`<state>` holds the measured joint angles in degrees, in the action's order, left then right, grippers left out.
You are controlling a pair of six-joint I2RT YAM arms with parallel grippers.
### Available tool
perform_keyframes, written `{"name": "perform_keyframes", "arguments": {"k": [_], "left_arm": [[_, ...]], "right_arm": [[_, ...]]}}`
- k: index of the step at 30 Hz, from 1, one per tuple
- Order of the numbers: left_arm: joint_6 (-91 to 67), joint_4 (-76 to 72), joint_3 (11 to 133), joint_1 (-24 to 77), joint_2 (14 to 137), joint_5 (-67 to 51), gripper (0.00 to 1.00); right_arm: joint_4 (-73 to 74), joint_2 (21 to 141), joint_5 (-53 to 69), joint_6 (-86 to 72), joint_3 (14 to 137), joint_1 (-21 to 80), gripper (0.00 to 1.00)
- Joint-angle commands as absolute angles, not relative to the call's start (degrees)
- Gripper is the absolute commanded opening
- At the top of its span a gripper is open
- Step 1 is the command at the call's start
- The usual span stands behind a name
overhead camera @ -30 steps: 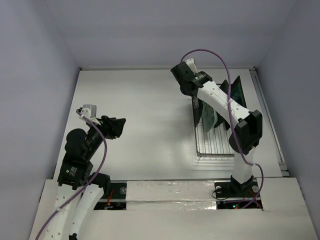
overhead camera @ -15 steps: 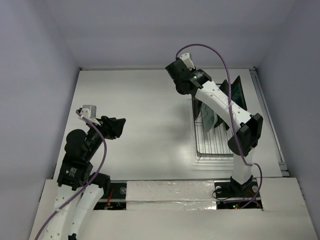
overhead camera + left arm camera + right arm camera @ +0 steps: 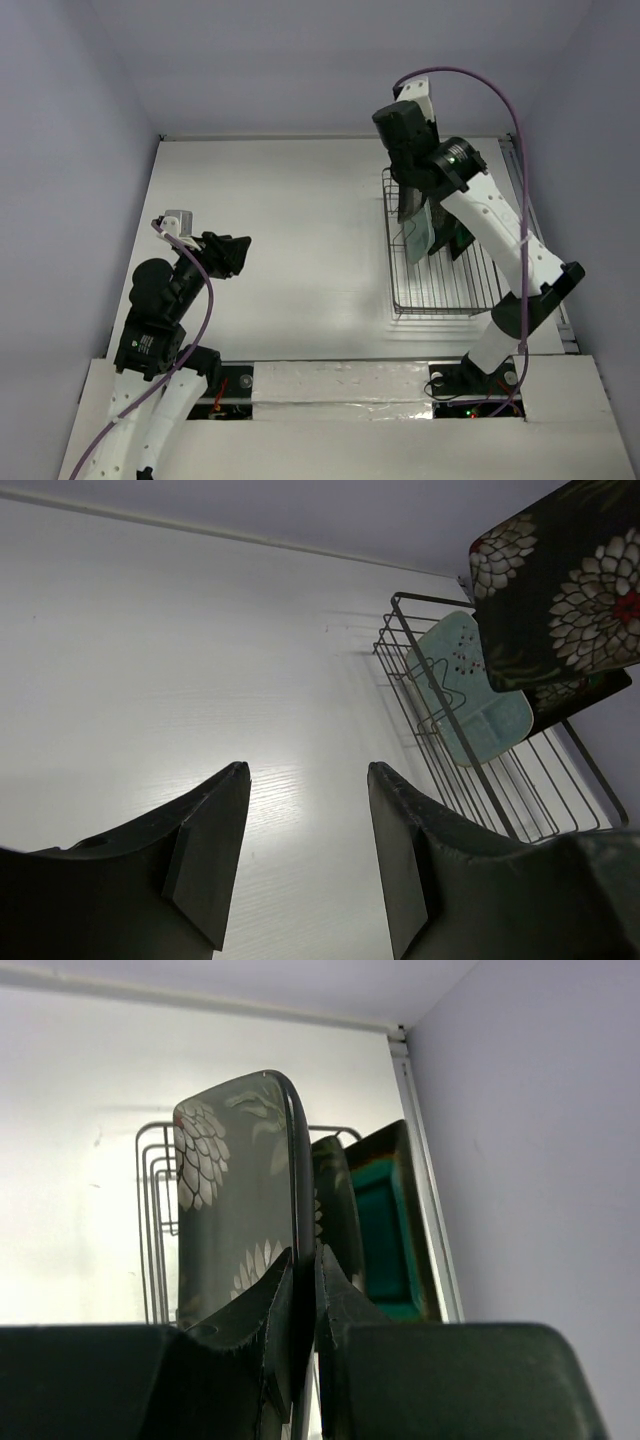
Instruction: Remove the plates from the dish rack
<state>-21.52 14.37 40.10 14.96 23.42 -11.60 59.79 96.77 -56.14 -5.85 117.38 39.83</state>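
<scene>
your right fingers [image 3: 268, 1305] clench the rim of one flowered plate [image 3: 235, 1180], held edge-on above the dish rack [image 3: 440, 295] so it clears the dividers; left fingers [image 3: 210, 840] hang released over the counter [image 3: 150, 630].

The right gripper [image 3: 303, 1263], pinching a flowered plate [image 3: 560, 580], has swung rightward and higher over the dish rack [image 3: 440, 290]

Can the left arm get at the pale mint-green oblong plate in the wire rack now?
Probably not yet. The open left claw faces the pale mint-green oblong plate across the table, but the right claw holds a dark flowered square plate close above it.
</scene>
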Motion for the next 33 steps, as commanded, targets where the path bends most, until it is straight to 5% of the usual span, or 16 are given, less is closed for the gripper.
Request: {"name": "perform_keyframes", "arguments": {"k": [1, 18, 33], "left_arm": [[-21.8, 12.0, 40.3, 15.2, 23.7, -11.1, 0.48], [-22.0, 12.6, 40.7, 14.7, 24.9, -9.8, 0.47], [-22.0, 12.5, 40.6, 14.2, 25.4, -10.2, 0.47]], "right_arm": [[54.4, 91.8, -59.4, -6.2, 120.9, 40.3, 0.00], [9.0, 98.2, -10.8, -31.3, 101.9, 40.8, 0.00], [-7.5, 120.9, 1.4, -46.4, 105.0, 41.3, 0.00]]}}
